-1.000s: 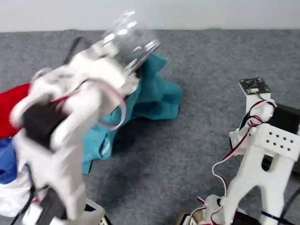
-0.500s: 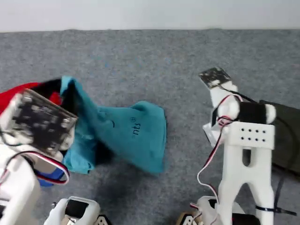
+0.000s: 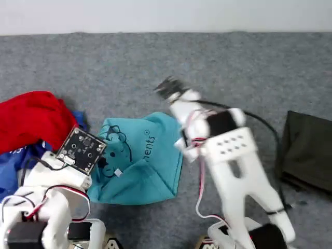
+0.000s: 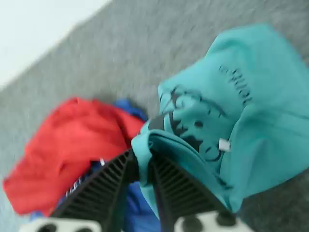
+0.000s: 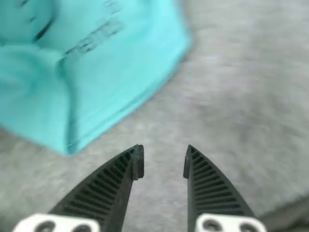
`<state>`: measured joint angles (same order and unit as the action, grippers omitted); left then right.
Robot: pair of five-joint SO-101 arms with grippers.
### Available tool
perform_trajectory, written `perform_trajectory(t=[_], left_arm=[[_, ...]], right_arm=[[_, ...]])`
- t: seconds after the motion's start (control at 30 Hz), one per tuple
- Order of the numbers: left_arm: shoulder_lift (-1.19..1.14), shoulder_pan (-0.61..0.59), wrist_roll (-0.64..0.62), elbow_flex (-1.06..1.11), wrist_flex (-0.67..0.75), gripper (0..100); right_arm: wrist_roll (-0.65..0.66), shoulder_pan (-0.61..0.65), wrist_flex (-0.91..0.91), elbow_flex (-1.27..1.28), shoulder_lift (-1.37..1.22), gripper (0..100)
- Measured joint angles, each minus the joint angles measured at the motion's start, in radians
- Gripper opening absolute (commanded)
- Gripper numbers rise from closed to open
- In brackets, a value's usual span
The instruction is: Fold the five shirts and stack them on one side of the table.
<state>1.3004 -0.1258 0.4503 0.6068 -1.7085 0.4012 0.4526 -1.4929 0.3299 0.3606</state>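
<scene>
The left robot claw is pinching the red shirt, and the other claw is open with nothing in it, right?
Not quite. The left gripper is pinching a fold of the teal shirt, not the red shirt, which lies beside it untouched. The left wrist view shows this. The rest is right: the right gripper is open with nothing in it.

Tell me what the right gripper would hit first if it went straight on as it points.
Most likely the bare grey table: the right gripper, jaws open, points at it beside the edge of the teal shirt, which lies off the line. Depth is hard to judge.
</scene>
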Motion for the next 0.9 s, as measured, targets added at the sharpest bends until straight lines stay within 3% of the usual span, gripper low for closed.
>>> perform_trajectory(t=[0.17, 0.37, 0.6, 0.9], left_arm=[[0.117, -0.137, 0.0, 0.172, 0.044, 1], [0.232, -0.21, 0.0, 0.269, 0.046, 1], [0.276, -0.235, 0.0, 0.278, 0.046, 1], [0.278, -0.235, 0.0, 0.313, 0.046, 1]], right_arm=[[-0.002, 0.129, -0.02, 0.0, -0.118, 18.9], [-0.006, 0.253, -0.02, -0.048, -0.267, 26.7], [-0.006, 0.368, -0.02, -0.235, -0.483, 26.7], [-0.034, 0.387, -0.018, -0.5, -0.781, 26.7]])
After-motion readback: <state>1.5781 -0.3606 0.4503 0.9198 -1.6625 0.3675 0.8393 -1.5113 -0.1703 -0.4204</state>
